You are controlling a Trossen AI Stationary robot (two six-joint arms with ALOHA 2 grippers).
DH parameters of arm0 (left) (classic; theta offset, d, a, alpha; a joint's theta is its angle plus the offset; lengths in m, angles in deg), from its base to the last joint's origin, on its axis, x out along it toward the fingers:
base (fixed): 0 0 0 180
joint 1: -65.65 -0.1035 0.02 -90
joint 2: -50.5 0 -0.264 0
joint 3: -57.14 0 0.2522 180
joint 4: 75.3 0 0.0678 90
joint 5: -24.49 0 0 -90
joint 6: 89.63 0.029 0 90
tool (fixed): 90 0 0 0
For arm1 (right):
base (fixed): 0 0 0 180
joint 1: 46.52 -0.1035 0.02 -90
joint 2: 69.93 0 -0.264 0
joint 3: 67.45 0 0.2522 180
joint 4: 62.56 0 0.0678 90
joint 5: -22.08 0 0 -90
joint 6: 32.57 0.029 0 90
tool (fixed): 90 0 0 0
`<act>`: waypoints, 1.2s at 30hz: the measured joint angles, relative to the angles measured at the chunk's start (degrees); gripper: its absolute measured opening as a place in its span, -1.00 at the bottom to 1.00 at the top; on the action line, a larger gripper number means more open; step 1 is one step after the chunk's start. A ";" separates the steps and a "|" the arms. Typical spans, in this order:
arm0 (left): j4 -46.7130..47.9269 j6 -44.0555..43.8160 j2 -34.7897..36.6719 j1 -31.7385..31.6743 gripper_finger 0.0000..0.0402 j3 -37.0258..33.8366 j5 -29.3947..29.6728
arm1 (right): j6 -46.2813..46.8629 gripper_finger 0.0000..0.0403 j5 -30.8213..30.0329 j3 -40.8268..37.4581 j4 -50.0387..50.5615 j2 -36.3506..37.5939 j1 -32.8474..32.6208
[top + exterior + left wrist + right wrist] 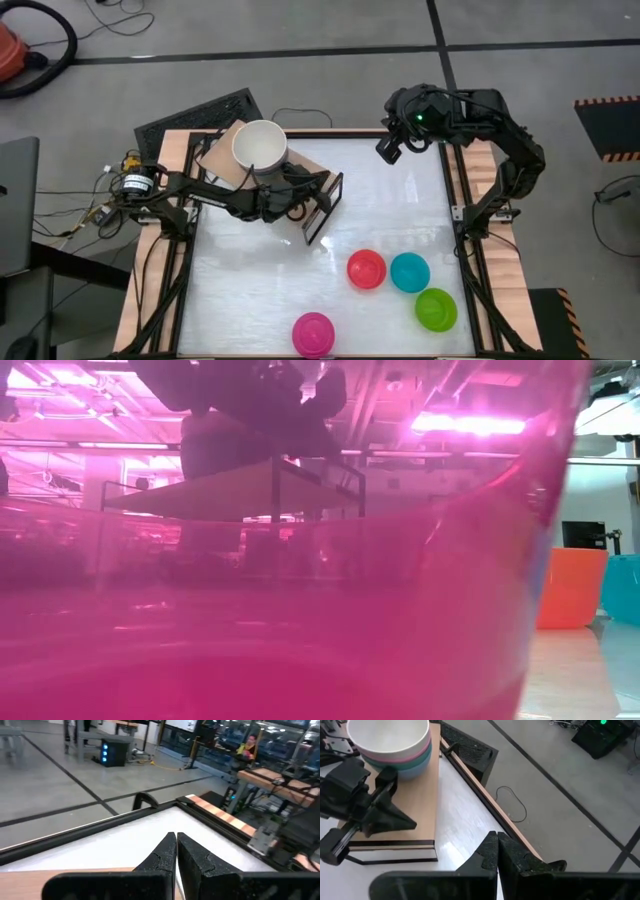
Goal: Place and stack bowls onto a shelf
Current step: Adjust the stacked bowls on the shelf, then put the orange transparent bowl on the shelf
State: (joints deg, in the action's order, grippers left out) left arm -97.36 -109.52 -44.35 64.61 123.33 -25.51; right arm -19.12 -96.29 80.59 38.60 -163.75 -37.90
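The high view looks straight down on the whole white-topped bench (260,270). The low view sits at bench height, pressed against a translucent magenta plastic bowl (300,640) — it fills most of that picture. The right wrist view looks down on the light-wood shelf board (415,810), shared with the high view.

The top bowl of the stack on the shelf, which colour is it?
White, clearest in the right wrist view.
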 joint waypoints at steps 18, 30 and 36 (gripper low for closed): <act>7.01 -6.11 7.22 -1.23 -1.00 -0.02 -6.38 | -0.09 -0.87 0.42 -0.09 2.70 0.34 0.00; -7.22 -16.85 24.34 2.93 -0.97 -0.02 -53.12 | 10.50 -0.79 13.66 -9.86 2.64 3.41 -7.77; -10.71 -5.11 35.34 10.37 -0.71 0.07 -51.63 | 13.36 -0.52 15.22 -26.79 2.77 3.48 -13.46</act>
State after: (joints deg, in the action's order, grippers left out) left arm -108.07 -114.63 -9.01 74.98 123.39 -77.14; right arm -5.76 -81.07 53.80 41.37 -160.28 -51.36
